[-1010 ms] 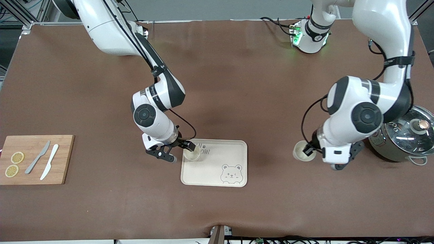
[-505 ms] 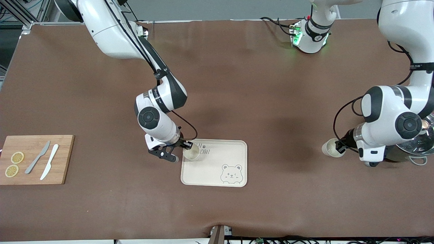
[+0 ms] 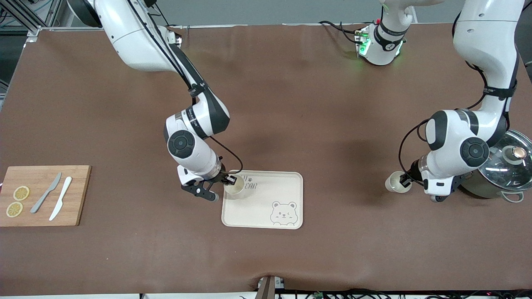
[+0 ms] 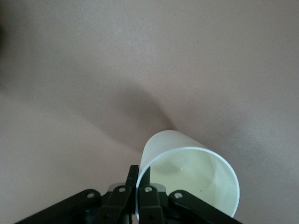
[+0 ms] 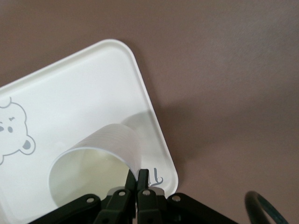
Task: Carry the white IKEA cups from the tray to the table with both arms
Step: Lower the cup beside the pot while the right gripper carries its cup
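Note:
Two white IKEA cups are in view. My right gripper (image 3: 229,179) is shut on the rim of one cup (image 3: 235,188) at the corner of the bear-printed tray (image 3: 286,182) toward the right arm's end. The right wrist view shows this gripper (image 5: 138,179) pinching the cup's (image 5: 96,163) wall over the tray (image 5: 70,93). I cannot tell whether the cup rests on the tray. My left gripper (image 3: 403,181) is shut on the rim of the other cup (image 3: 394,185) over bare table beside the pot. The left wrist view shows this gripper (image 4: 139,179) and its cup (image 4: 187,172).
A grey-green pot with a glass lid (image 3: 503,168) stands right beside the left arm's wrist at the left arm's end. A wooden board (image 3: 79,195) with lemon slices (image 3: 17,201) and two knives (image 3: 54,197) lies at the right arm's end.
My left gripper swung with its cup toward the pot, then came partly back toward the tray. My right gripper has closed on its cup at the tray's corner.

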Motion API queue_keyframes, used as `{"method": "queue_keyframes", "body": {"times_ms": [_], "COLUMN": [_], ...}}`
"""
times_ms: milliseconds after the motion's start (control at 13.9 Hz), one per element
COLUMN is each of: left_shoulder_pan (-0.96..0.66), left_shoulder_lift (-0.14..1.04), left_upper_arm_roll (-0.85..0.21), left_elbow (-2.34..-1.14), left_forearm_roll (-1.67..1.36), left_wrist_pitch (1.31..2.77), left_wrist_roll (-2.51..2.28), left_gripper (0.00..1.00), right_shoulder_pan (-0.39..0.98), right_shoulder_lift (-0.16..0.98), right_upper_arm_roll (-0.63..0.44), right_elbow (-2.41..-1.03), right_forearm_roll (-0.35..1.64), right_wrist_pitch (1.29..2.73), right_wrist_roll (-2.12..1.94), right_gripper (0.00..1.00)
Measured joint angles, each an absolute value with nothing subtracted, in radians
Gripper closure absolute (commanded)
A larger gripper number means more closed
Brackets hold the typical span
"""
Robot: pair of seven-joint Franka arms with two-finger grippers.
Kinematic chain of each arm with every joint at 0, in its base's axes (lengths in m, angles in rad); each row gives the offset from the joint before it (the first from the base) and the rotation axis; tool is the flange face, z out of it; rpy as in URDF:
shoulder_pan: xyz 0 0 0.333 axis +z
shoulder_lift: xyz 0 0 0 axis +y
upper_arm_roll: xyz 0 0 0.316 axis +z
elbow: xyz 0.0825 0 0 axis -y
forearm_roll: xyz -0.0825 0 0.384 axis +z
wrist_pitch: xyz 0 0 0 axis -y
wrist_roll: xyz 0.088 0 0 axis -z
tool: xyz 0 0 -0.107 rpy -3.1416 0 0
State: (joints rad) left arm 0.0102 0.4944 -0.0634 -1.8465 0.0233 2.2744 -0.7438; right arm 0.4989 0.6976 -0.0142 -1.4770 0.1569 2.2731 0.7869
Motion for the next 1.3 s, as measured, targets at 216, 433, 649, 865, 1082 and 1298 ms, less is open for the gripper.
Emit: {"method": "queue_keyframes", "body": {"times_ms": [216, 433, 649, 865, 1082, 1298], "left_shoulder_pan": [0.01, 0.006, 0.004, 0.005, 0.004, 0.007], "left_shoulder_lift": [0.509, 0.509, 0.506, 0.48, 0.42, 0.347], "left_upper_arm_roll": [-0.067, -0.083, -0.087, -0.088, -0.093, -0.092], "left_elbow": [-1.855, -1.862, -1.857, -1.844, -1.813, -1.802], "left_forearm_roll": [0.023, 0.023, 0.023, 0.023, 0.023, 0.023], "left_wrist_pitch": [2.275, 2.276, 2.277, 2.264, 2.199, 2.143], "left_wrist_roll": [-0.732, -0.72, -0.718, -0.709, -0.703, -0.612], "left_gripper": [0.88, 0.37, 0.0, 0.0, 0.0, 0.0], "right_shoulder_pan": [0.469, 0.385, 0.301, 0.21, 0.1, -0.007], "right_shoulder_lift": [0.663, 0.589, 0.517, 0.463, 0.436, 0.431], "right_upper_arm_roll": [-0.032, -0.046, -0.049, -0.052, -0.054, -0.055], "right_elbow": [-1.413, -1.413, -1.481, -1.577, -1.642, -1.702], "right_forearm_roll": [0.152, 0.145, 0.101, 0.09, 0.052, 0.04], "right_wrist_pitch": [2.093, 1.939, 1.899, 1.904, 1.914, 1.969], "right_wrist_roll": [0.78, 0.679, 0.536, 0.349, 0.159, -0.004], "right_gripper": [1.0, 1.0, 1.0, 1.0, 1.0, 1.0]}}
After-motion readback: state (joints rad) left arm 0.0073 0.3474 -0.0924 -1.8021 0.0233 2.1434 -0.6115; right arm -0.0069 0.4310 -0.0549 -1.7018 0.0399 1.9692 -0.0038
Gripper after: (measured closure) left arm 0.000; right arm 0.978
